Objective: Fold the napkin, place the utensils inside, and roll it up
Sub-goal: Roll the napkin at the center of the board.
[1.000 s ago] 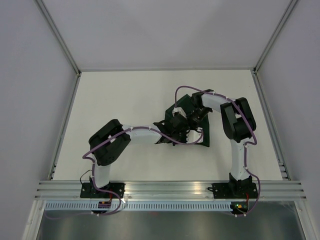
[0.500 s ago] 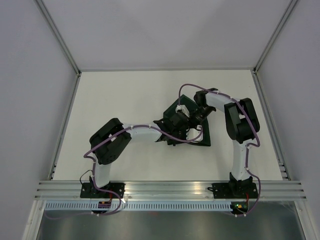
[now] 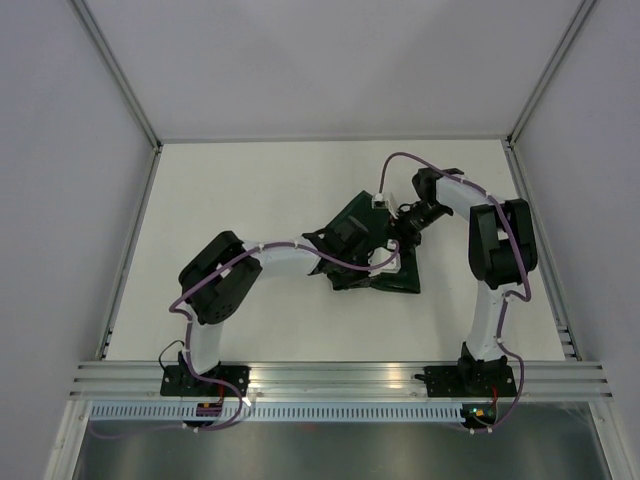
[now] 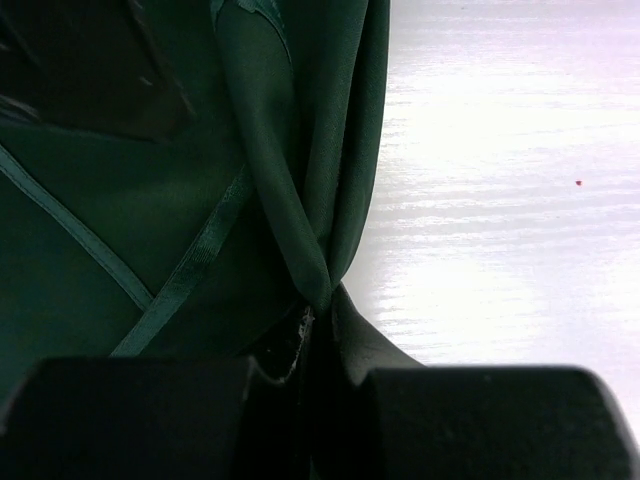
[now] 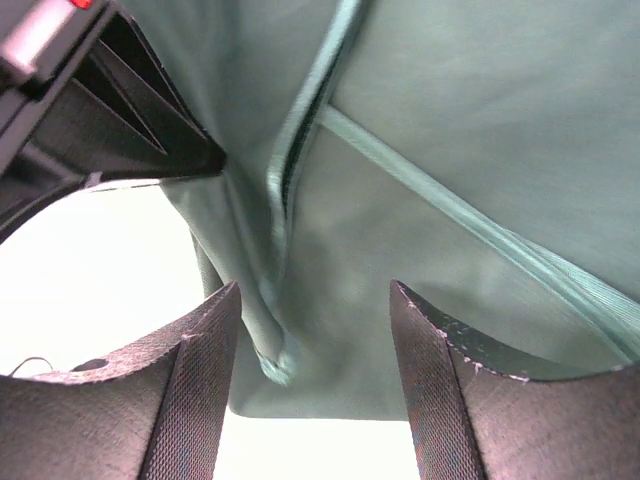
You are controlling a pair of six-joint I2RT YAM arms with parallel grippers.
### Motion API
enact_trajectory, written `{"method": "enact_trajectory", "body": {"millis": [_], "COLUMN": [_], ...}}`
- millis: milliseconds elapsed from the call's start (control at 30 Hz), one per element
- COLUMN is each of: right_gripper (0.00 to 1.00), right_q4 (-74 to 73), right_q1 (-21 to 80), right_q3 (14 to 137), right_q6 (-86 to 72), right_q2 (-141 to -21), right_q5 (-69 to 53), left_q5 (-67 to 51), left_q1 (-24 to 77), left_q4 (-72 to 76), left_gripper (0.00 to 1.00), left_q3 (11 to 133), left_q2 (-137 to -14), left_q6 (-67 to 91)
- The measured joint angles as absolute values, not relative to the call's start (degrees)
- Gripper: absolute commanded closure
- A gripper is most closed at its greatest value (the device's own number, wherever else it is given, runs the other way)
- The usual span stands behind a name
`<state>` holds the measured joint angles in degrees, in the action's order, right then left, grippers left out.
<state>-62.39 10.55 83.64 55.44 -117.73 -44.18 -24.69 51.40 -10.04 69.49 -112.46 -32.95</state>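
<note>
Pulled back to upper right vs. 1 sec ago, right gripper [image 3: 410,220] gapes empty while left gripper [image 4: 315,345] pinches the napkin [image 3: 398,278], bunched mid-frame: fold unfinished, fork unseen, roll-up pending.

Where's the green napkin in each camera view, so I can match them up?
Top external: the napkin sits bunched mid-table, between the two arm tips.
Left wrist: the napkin fills the left half, a fold pinched by the left gripper.
Right wrist: the napkin fills the top and right, above the open right gripper.
Shared landmark: the white table beside the cloth.
</note>
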Motion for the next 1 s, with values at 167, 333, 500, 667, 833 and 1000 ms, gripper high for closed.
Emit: {"method": "enact_trajectory", "body": {"millis": [167, 333, 500, 667, 833, 1000], "right_gripper": [0.33, 0.33, 0.32, 0.31, 0.27, 0.25], "right_q4": [-59.53, -54.94, -49.21, -43.09, -36.84, -32.27], "right_q1": [8.67, 7.53, 6.90, 6.90, 7.33, 11.66], "right_q3": [82.19, 76.86, 70.28, 63.05, 56.97, 52.47], "right_q6": [54.85, 53.74, 52.93, 52.23, 52.23, 52.47], "right_q2": [-112.71, -106.65, -101.08, -94.15, -88.20, -86.26], "right_q5": [-45.08, -45.39, -45.17, -45.17, -45.15, -43.68], "left_q5": [-29.82, -37.60, -46.06, -54.24, -60.07, -63.55], "left_q1": [49.43, 46.00, 41.87, 38.46, 36.88, 36.29], "left_q4": [-11.51, -15.53, -19.11, -24.69, -29.08, -31.79], "left_gripper": [0.98, 0.98, 0.98, 0.98, 0.98, 0.98], "left_q3": [70.08, 73.63, 76.77, 82.02, 86.28, 88.42], "left_q2": [-113.06, -116.01, -119.50, -124.62, -128.88, -131.35], "left_q6": [-31.31, -29.04, -26.48, -24.47, -23.42, -22.76]}}
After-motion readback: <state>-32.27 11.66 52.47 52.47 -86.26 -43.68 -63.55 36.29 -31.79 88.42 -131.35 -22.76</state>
